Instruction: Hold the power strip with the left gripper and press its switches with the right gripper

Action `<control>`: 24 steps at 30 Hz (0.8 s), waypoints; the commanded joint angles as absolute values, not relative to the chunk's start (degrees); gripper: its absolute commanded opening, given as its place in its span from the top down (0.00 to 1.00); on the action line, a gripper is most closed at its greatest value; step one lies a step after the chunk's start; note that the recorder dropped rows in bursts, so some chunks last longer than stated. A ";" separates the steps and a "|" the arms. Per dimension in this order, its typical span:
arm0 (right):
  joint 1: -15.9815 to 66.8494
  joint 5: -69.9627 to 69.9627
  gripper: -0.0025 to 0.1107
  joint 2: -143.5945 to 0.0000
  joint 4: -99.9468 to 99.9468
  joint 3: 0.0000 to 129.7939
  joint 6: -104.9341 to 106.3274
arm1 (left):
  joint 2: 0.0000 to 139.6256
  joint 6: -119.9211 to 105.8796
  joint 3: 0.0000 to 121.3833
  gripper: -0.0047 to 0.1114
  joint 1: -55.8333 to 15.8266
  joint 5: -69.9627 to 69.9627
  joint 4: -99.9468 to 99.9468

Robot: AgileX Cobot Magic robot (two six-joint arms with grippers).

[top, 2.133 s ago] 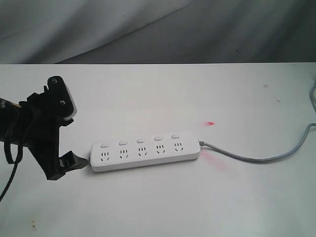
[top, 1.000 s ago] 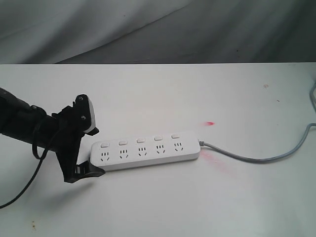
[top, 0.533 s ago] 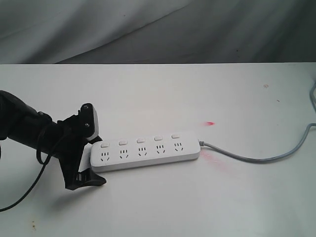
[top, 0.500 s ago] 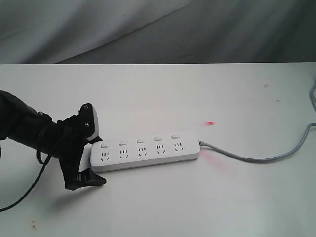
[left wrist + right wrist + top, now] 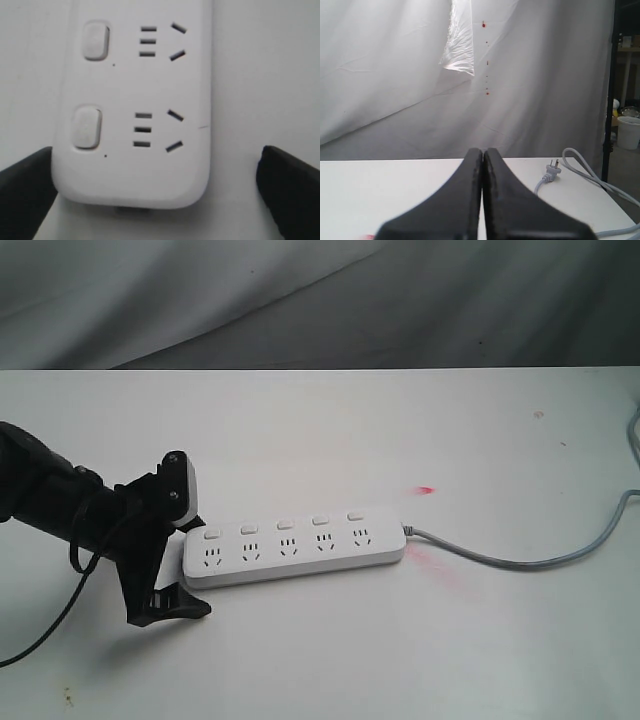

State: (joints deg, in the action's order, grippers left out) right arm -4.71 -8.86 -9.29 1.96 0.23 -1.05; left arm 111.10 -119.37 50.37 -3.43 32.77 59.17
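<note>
The white power strip lies flat on the table, its grey cord trailing right. Five small rocker switches run along its far side. My left gripper is open and straddles the strip's left end, one finger on the far side and one on the near side. In the left wrist view the strip's rounded end with two switches sits between the black fingers; one finger is at the strip's edge, the other stands apart. My right gripper is shut on nothing and is out of the exterior view.
Red marks stain the white table near the strip's cord end. The cord's plug lies on the table at the far right. A grey cloth backdrop hangs behind the table.
My left gripper has come in from the left and lowered until its open fingers straddle the strip's left end; over the last half second it has hardly moved. The strip has stayed put.
</note>
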 commanded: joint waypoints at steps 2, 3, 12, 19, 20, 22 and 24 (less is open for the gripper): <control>-4.55 -8.97 0.98 -9.13 2.42 0.00 -0.97 | 111.46 -119.97 50.34 0.09 -3.31 28.41 58.98; -4.55 -8.97 0.98 -9.13 2.42 0.00 -0.97 | 111.46 -119.97 50.34 0.12 -3.31 28.29 59.90; -4.55 -8.97 0.98 -9.13 2.42 0.00 -0.97 | 111.46 -119.97 50.34 0.56 -3.31 28.29 60.89; -4.55 -8.97 0.98 -9.13 2.42 0.00 -0.97 | 111.46 -119.97 50.34 0.56 -3.31 28.29 60.89; -4.55 -8.97 0.98 -9.13 2.42 0.00 -0.97 | 111.46 -119.97 50.34 0.56 -3.31 28.29 60.89; -4.55 -8.97 0.98 -9.13 2.42 0.00 -0.97 | 111.46 -119.97 50.34 0.56 -3.31 28.29 60.89; -4.55 -8.97 0.98 -9.13 2.42 0.00 -0.97 | 111.46 -119.97 50.34 0.56 -3.31 28.29 60.89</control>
State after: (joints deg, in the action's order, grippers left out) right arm -4.71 -8.86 -9.29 1.96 0.23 -1.05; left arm 111.10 -119.37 50.37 -3.43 30.26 61.42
